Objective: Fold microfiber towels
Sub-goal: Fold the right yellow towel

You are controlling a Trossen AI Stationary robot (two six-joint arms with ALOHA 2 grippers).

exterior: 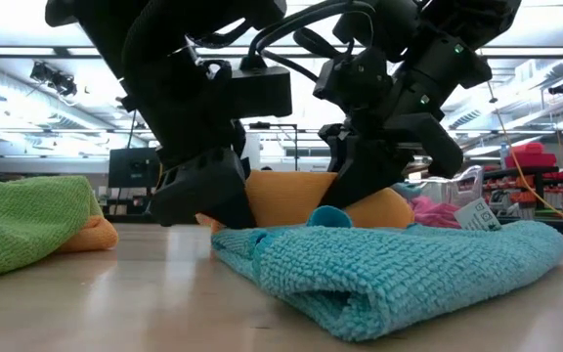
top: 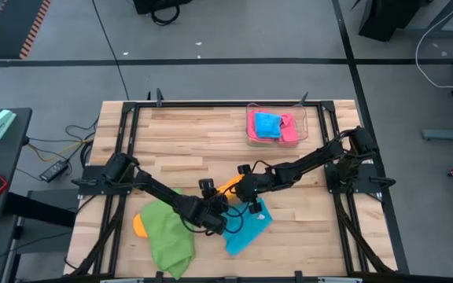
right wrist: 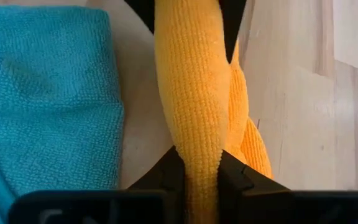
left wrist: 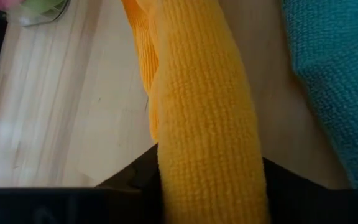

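Both hands are on the same orange towel (right wrist: 194,93); the left hand (top: 211,216) and right hand (top: 246,191) each pinch an end, so it hangs stretched between them just off the worktop (top: 187,141); looks like mid-fold to me. Right under and beside the hands sits a blue towel (top: 248,229), seemingly folded already; a green towel (top: 166,236) lies crumpled to the left of the left hand with another orange one (top: 138,224) under it. Blue and pink ones sit in the tray (top: 305,118), well beyond the right hand. So roughly halfway, I'd guess.
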